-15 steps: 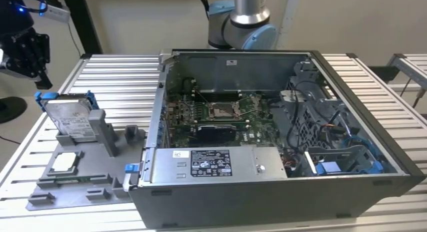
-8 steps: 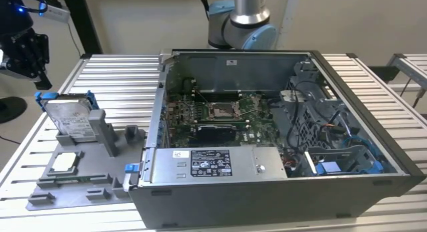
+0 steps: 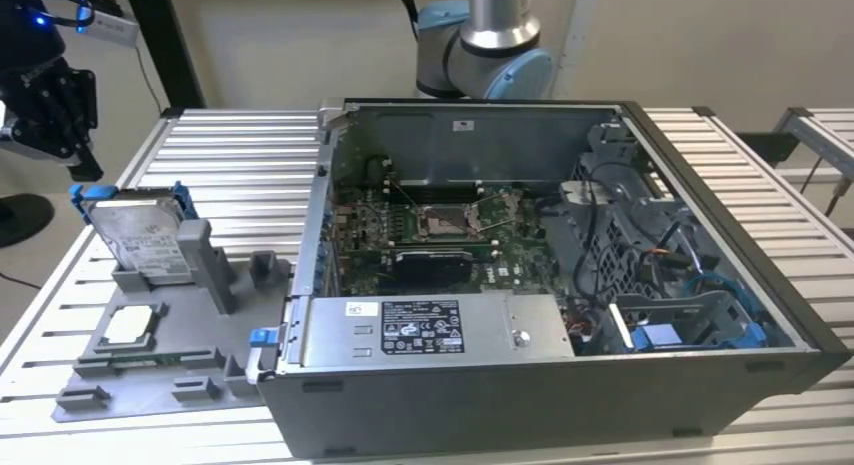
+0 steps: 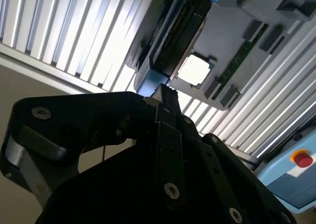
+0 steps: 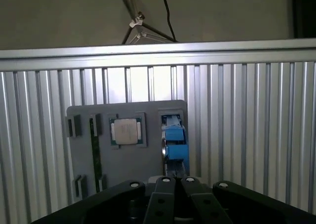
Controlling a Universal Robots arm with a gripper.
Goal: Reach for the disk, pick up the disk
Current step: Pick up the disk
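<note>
The computer case (image 3: 534,385) is set on the tabletop (image 3: 240,155). Just beside the case, on the exterior view's left, a tray (image 3: 194,330) is laid. The disk (image 3: 140,235) is propped on edge in the tray's far end, and a chip (image 3: 130,325) is laid flat nearer. The hand (image 3: 67,145) is held above the disk, farther from the case.

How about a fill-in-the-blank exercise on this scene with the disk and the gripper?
1. The disk is framed by a ___ bracket.
2. The gripper hangs ___ the disk, apart from it.
3. The grey tray lies at the exterior view's ___ of the open computer case.

Missing words: blue; above; left.
</note>
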